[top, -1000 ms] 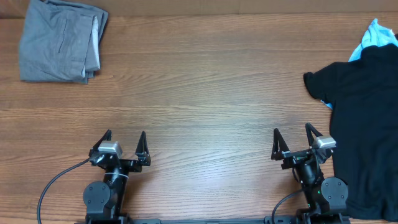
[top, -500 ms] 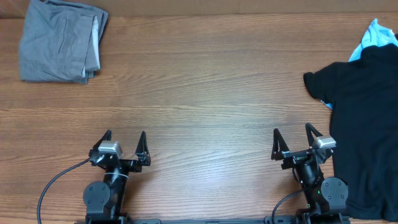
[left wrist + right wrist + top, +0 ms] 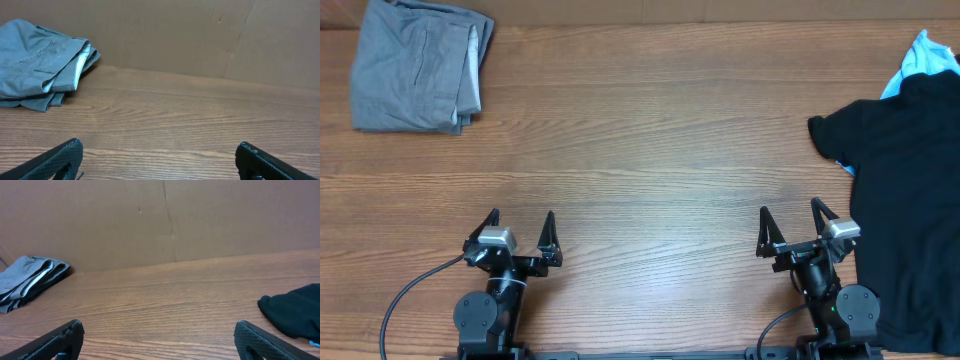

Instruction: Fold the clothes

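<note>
A black T-shirt (image 3: 910,200) lies unfolded at the table's right edge, its sleeve (image 3: 295,312) showing in the right wrist view. A light-blue shirt (image 3: 920,60) pokes out from under it at the far right. A grey garment (image 3: 415,65) lies folded at the far left corner; it also shows in the left wrist view (image 3: 37,65) and the right wrist view (image 3: 27,280). My left gripper (image 3: 520,230) is open and empty near the front edge. My right gripper (image 3: 790,225) is open and empty, just left of the black T-shirt.
A brown cardboard wall (image 3: 200,35) stands along the far edge of the wooden table (image 3: 650,150). A black cable (image 3: 405,295) runs from the left gripper toward the front edge.
</note>
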